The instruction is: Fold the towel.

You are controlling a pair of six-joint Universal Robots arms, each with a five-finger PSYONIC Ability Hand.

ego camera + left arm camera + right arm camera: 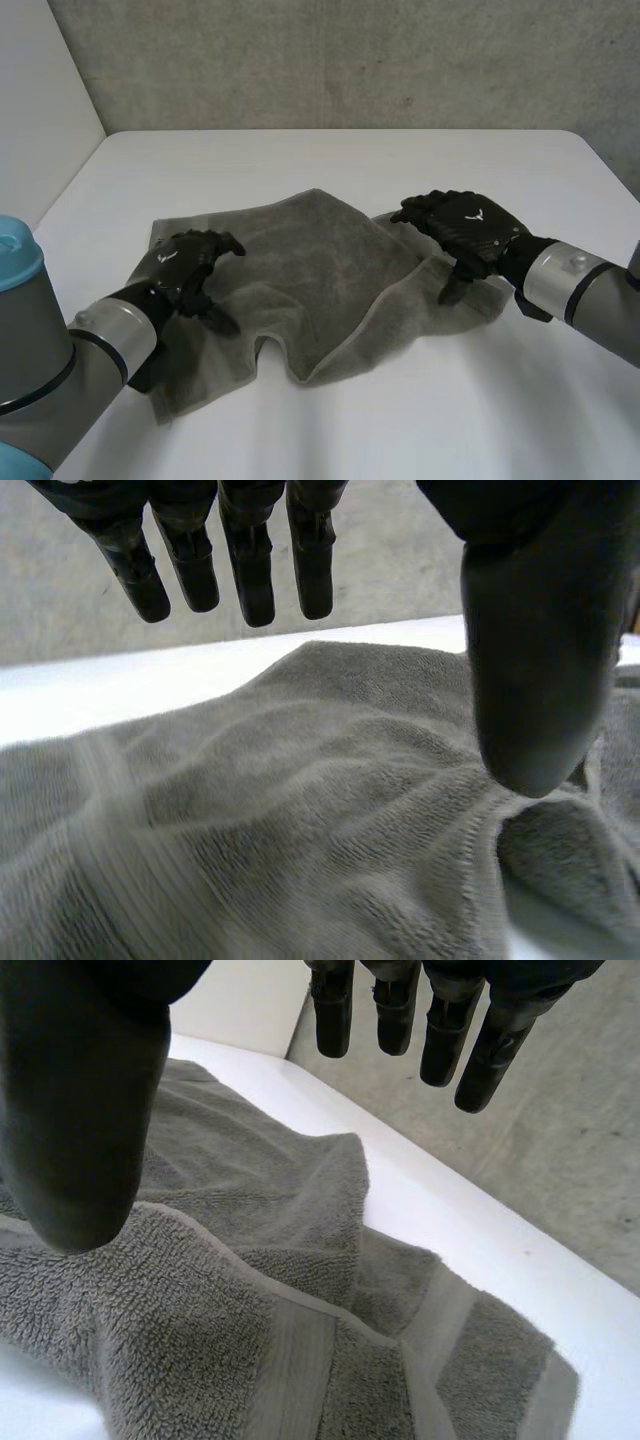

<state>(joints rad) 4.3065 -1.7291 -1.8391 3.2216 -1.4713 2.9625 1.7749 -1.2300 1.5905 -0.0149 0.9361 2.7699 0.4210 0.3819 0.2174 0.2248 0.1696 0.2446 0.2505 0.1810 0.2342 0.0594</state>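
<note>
Under my two sets of fingers, a grey towel (320,270) lies rumpled on the white bench (350,160), with a rough grey wall (350,60) beyond it.

My left fingers (215,245) hover over the towel's end nearest my left arm, bent loosely downward. My left wrist view shows these left fingers (250,570) hanging fairly straight and spread apart. The left thumb (540,660) stands well apart from them. Nothing is held between them, and the towel (300,800) ripples in soft ridges beneath the palm. A strip of bench (100,695) shows past the fingertips.

My right fingers (430,212) are over the opposite end, where the cloth is bunched and doubled over itself. In my right wrist view the right fingers (445,1040) also reach out straight, with the right thumb (85,1110) held wide of them, gripping nothing. Below that thumb a flat woven band runs across the towel (230,1290). An upper layer lies heaped over a lower one, and a corner of the lower one juts out on the bench (470,1230) under the fingertips. The head view has the right thumb pointing down at the towel's edge. I cannot tell whether it touches the cloth.

Between my two sets of fingers the towel's middle rises in a ridge, and its near edge is drawn in at a notch.
</note>
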